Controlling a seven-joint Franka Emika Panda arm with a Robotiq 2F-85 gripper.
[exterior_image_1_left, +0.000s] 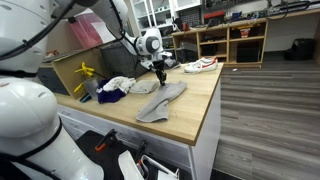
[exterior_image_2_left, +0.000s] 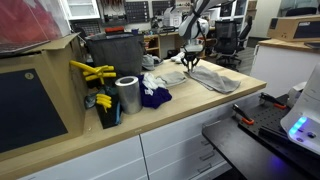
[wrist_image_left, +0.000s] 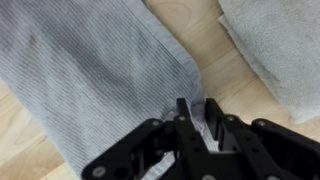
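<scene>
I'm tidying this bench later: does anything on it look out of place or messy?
A white sneaker sits at the far end of the counter, odd beside laundry. The grey cloth lies askew and wrinkled, its edge bunched between the fingertips of the gripper. Nearby, white and dark cloths lie heaped.

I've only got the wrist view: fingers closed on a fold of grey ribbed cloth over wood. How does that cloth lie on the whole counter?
Observer: The grey ribbed cloth lies rumpled and partly folded over on the wooden counter. The gripper pinches the end farther from the camera, and the other end reaches close to the counter's edge.
Operator: Anything beside it that I can't see?
Observer: Yes. In both exterior views a folded grey towel lies right next to the gripper. A dark blue cloth is beyond it, and past that stands an upright shiny metal cylinder.
</scene>
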